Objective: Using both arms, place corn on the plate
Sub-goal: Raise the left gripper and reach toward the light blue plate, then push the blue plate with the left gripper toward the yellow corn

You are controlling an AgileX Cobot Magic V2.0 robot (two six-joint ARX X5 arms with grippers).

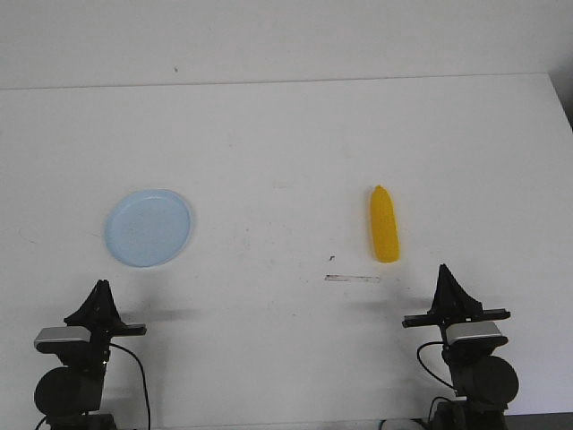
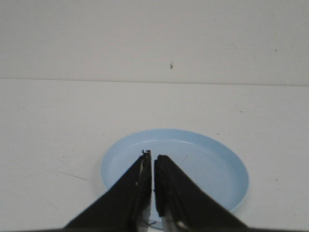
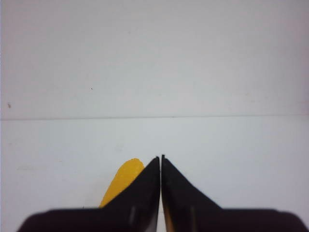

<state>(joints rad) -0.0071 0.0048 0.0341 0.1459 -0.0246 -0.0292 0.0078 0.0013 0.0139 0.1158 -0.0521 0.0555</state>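
The yellow corn (image 1: 385, 225) lies on the white table right of centre, tapered end pointing away from me. The pale blue plate (image 1: 148, 227) sits empty on the left. My left gripper (image 1: 102, 288) is shut and empty near the front edge, just in front of the plate; in the left wrist view its closed jaws (image 2: 152, 155) show against the plate (image 2: 207, 164). My right gripper (image 1: 445, 271) is shut and empty, in front of and slightly right of the corn. The right wrist view shows the gripper (image 3: 161, 156) with the corn (image 3: 124, 180) partly hidden behind the fingers.
The white table (image 1: 286, 152) meets a white wall at the back. A thin dark strip mark (image 1: 352, 279) lies on the table in front of the corn. Black cables (image 1: 139, 372) trail from both arm bases at the front edge.
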